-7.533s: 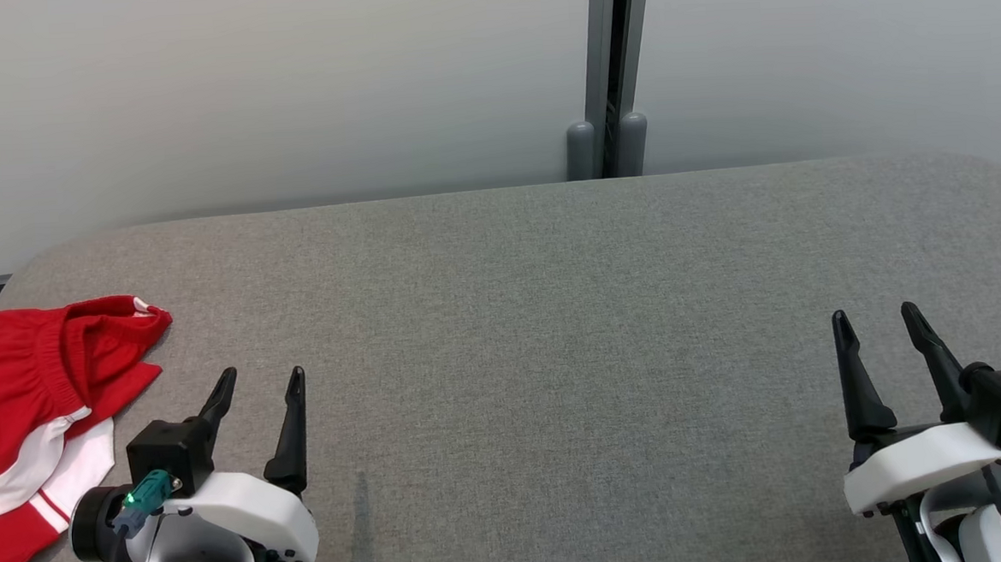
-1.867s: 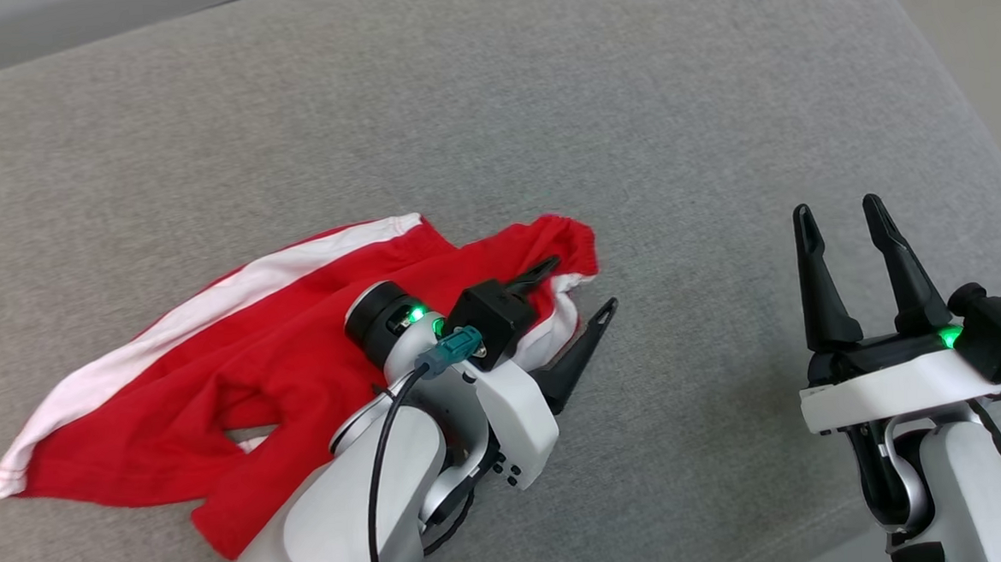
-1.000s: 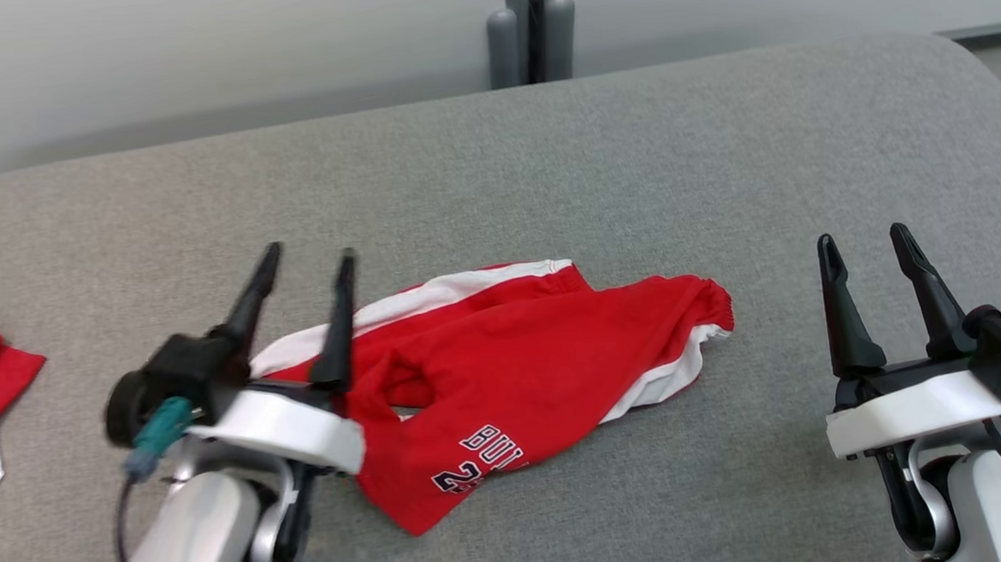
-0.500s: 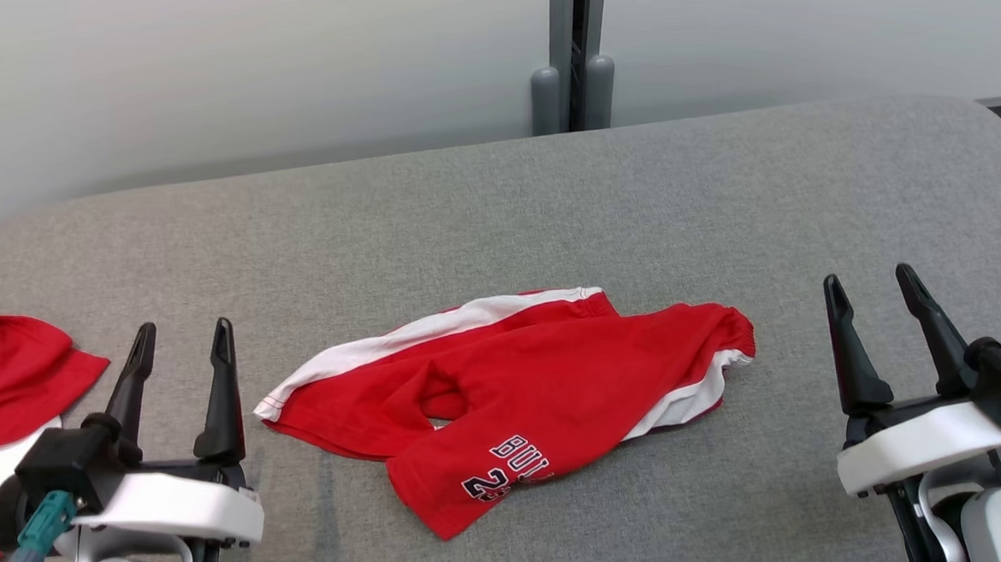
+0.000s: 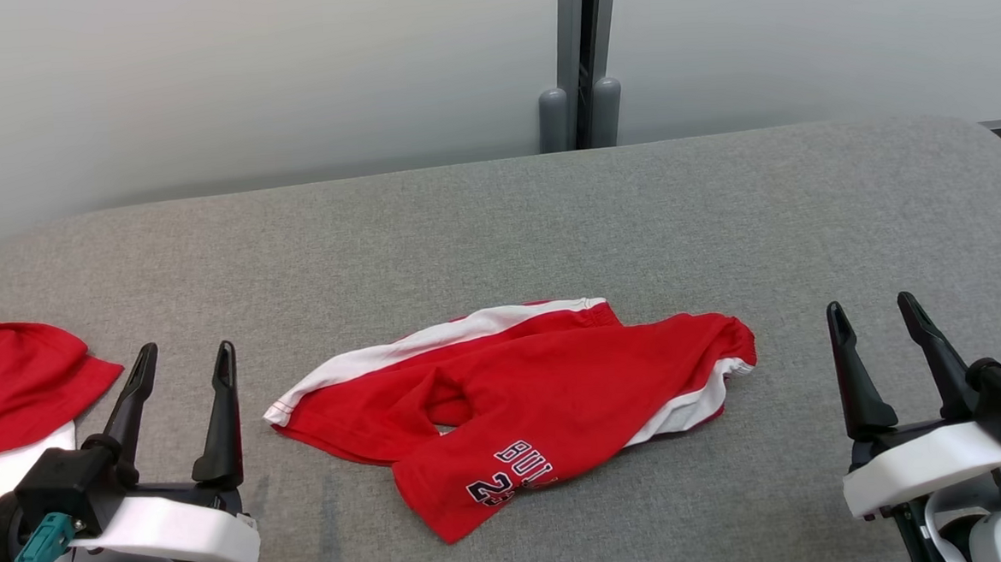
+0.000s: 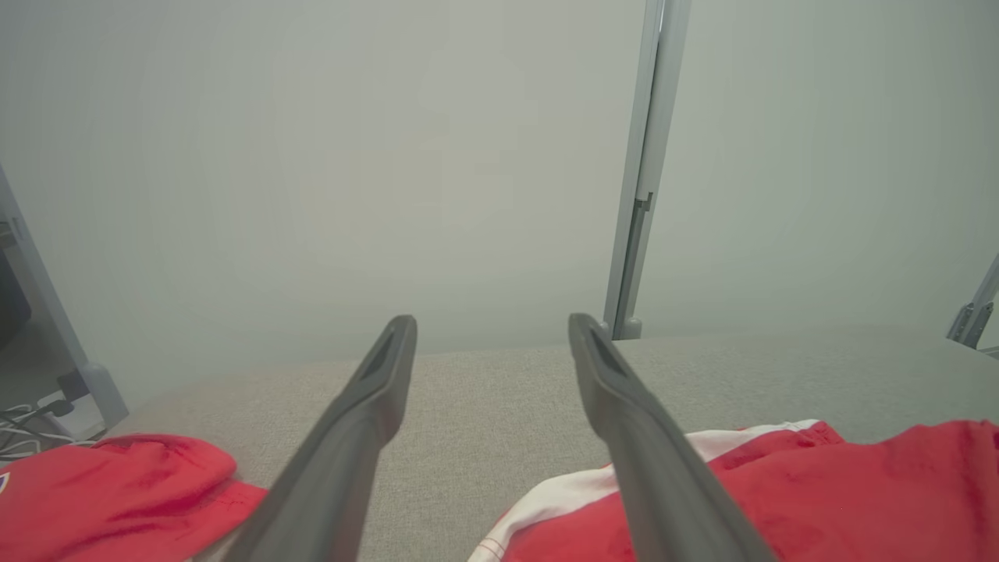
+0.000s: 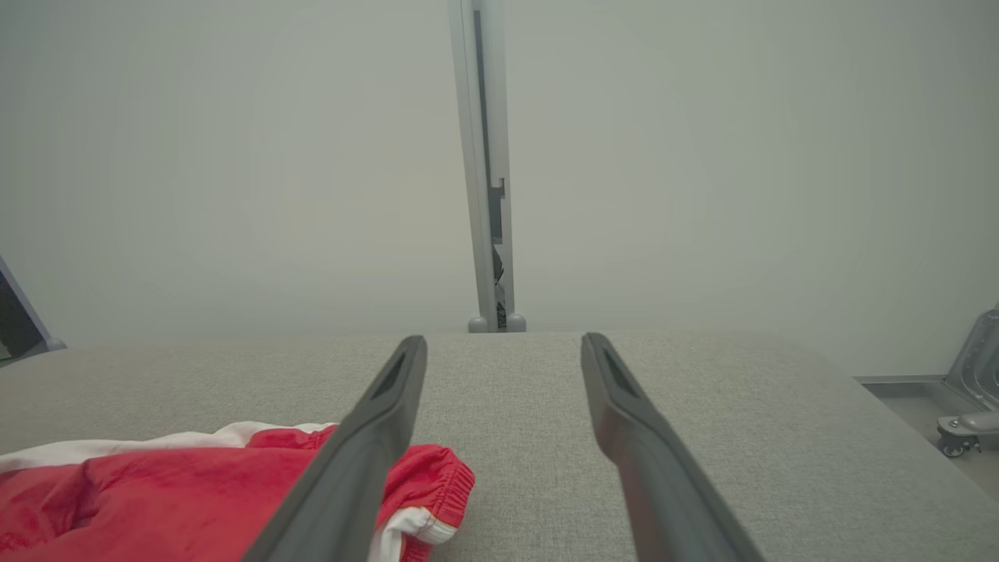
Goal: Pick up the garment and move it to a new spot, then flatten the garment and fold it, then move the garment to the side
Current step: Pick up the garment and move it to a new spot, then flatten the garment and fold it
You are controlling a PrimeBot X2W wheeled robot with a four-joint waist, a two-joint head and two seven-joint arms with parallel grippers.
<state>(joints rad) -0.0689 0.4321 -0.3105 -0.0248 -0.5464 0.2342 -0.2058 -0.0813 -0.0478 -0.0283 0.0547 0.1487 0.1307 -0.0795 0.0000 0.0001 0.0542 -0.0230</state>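
Garment (image 5: pixel 557 381) rumpled between left fingers (image 5: pixel 220 407) and right fingers (image 5: pixel 849 365), both pairs forward-pointing, clear of it, spread, empty

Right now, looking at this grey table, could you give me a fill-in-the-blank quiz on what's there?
The garment in the middle of the table is red with ____ trim.
A second red garment lies on the robot's ____ side.
Both arms' jaws stand ____, holding nothing.
Missing words: white; left; open.
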